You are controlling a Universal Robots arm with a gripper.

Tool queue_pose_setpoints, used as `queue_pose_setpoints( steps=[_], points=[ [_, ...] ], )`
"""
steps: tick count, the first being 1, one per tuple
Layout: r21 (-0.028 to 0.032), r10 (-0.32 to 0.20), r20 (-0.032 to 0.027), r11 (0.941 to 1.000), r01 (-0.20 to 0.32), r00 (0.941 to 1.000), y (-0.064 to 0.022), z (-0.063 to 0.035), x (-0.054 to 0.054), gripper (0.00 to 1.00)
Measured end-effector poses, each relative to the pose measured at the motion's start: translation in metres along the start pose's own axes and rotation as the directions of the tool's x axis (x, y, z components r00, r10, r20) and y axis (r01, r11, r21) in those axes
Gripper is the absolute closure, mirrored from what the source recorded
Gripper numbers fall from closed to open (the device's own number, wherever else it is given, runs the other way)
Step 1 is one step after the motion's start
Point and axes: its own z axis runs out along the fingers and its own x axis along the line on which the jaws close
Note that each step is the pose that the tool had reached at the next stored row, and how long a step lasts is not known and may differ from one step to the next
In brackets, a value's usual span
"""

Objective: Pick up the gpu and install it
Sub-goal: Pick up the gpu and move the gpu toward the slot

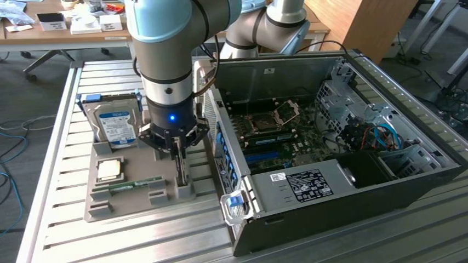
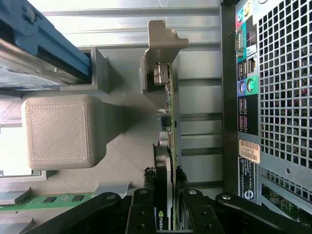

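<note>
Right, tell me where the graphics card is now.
In the exterior view the graphics card stands on edge in the grey holder, directly under the gripper, just to the exterior view's left of the open computer case.

The arm (image 1: 170, 49) stood nearly upright at the exterior view's left, its grey column ending in a black wrist (image 1: 171, 116) with a small blue light lit. The tool (image 1: 177, 147) pointed straight down, hanging low near the worktop (image 1: 51, 230).
</note>
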Motion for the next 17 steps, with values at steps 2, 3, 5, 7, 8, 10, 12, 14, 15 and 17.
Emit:
queue_pose_setpoints(
  steps=[2, 3, 5, 7, 8, 10, 12, 14, 15, 17],
  points=[
    [0.0, 0.0, 0.0, 1.0, 0.0, 1.0, 0.0, 0.0, 0.0, 0.73],
    [0.0, 0.0, 0.0, 1.0, 0.0, 1.0, 0.0, 0.0, 0.0, 0.73],
    [0.0, 0.0, 0.0, 1.0, 0.0, 1.0, 0.0, 0.0, 0.0, 0.73],
    [0.0, 0.0, 0.0, 1.0, 0.0, 1.0, 0.0, 0.0, 0.0, 0.73],
    [0.0, 0.0, 0.0, 1.0, 0.0, 1.0, 0.0, 0.0, 0.0, 0.73],
    [0.0, 0.0, 0.0, 1.0, 0.0, 1.0, 0.0, 0.0, 0.0, 0.73],
    [0.0, 0.0, 0.0, 1.0, 0.0, 1.0, 0.0, 0.0, 0.0, 0.73],
    [-0.0001, 0.0, 0.0002, 1.0, 0.0, 1.0, 0.0001, -0.0005, 0.0, 0.73],
    [-0.0002, 0.0, 0.0002, 1.0, 0.0, 1.0, 0.0001, -0.001, -0.0001, 0.73],
    [0.0, 0.0, 0.0001, 1.0, 0.0, 1.0, 0.0001, -0.0025, 0.0, 0.73]
  ],
)
